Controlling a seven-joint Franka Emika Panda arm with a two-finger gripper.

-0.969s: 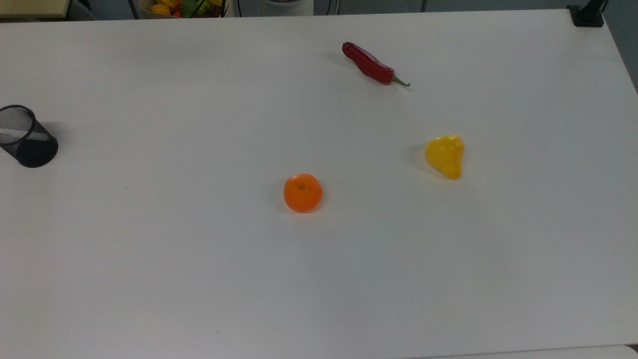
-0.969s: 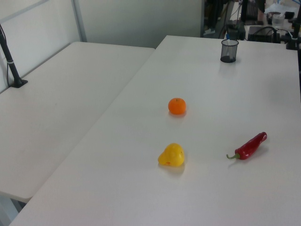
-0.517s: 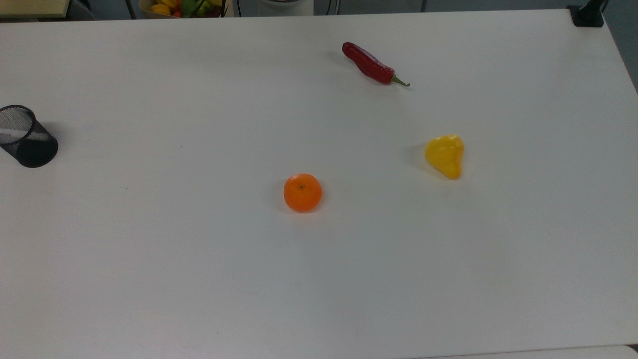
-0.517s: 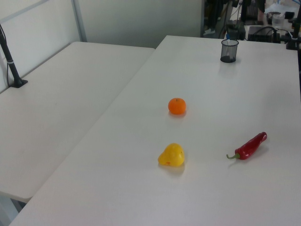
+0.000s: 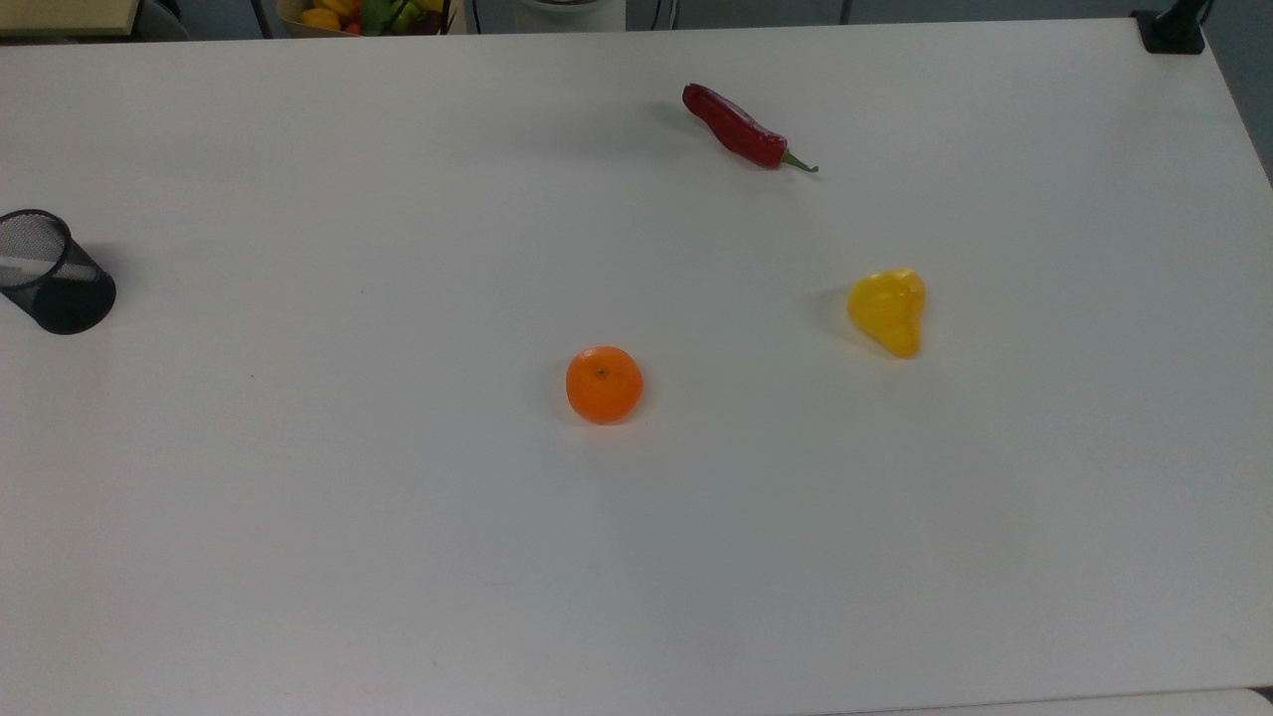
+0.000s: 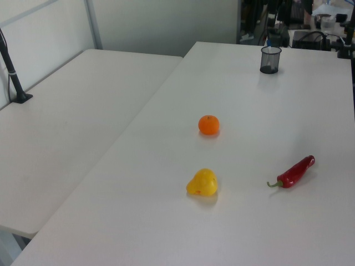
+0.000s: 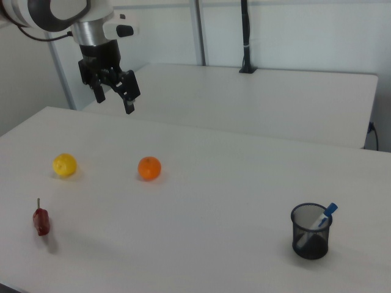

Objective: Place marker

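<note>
The slim white marker with a blue cap [image 7: 317, 221] stands tilted inside a black wire-mesh pen cup [image 7: 311, 231], its blue cap poking above the rim and leaning toward the right view's right. In the top view its pale barrel [image 5: 22, 265] shows through the mesh of the cup [image 5: 55, 272], and in the left view a bit of blue [image 6: 268, 42] sticks up behind the cup's rim [image 6: 270, 59].

The robot's black two-finger gripper [image 7: 114, 96] hangs high above the white table [image 7: 201, 238] at the right view's upper left, empty, its 2 fingers spread apart with a clear gap between them. The marker in its cup is well apart from it, far off toward the right view's lower right and much lower.

Below the gripper, toward the right view's left, sits a yellow pear-shaped fruit [image 7: 65, 165]; a round orange mandarin [image 7: 149, 168] lies below and slightly to the right view's right of the gripper. A red chili pepper with a green stem [image 7: 41, 221] lies lower still, near the right view's left edge. All 3 rest on the table, well apart from one another and from the cup.
</note>
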